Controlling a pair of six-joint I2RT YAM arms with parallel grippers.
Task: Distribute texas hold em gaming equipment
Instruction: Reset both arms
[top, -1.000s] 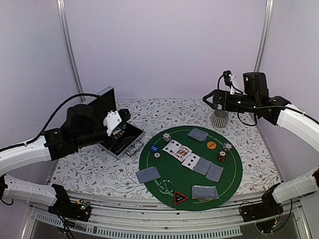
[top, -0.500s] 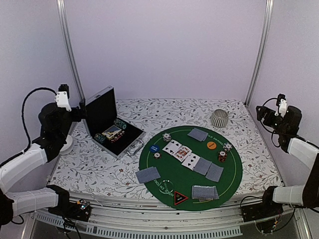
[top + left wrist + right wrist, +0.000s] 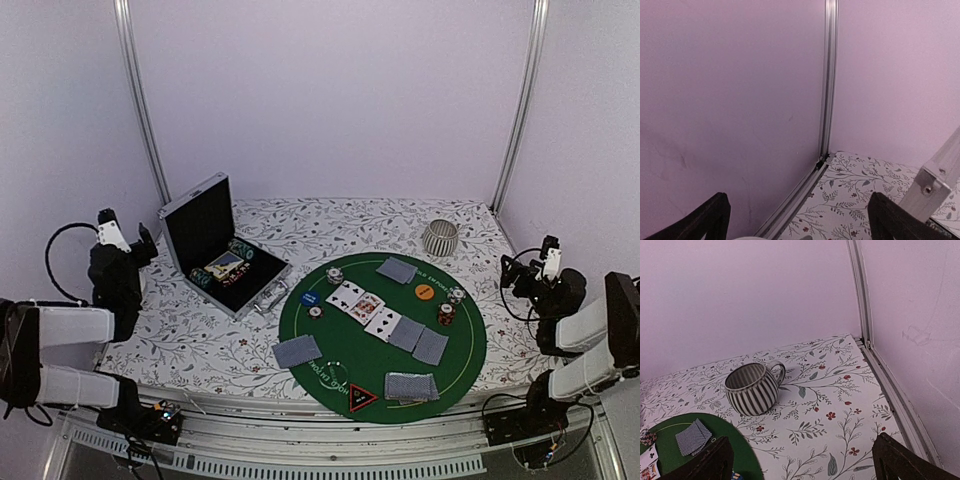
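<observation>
- Floral surface (image 3: 200,340) lies under the round green mat (image 3: 345,335); lilac walls (image 3: 330,100) stand behind the mat.
- I see left hand (image 3: 800,220) and right hand (image 3: 802,460) wide, flanking the mat.

light: bright, even, diffuse | shadows: faint, soft-edged | top view: sharp | wrist views: slightly soft, pink-tinted
</observation>
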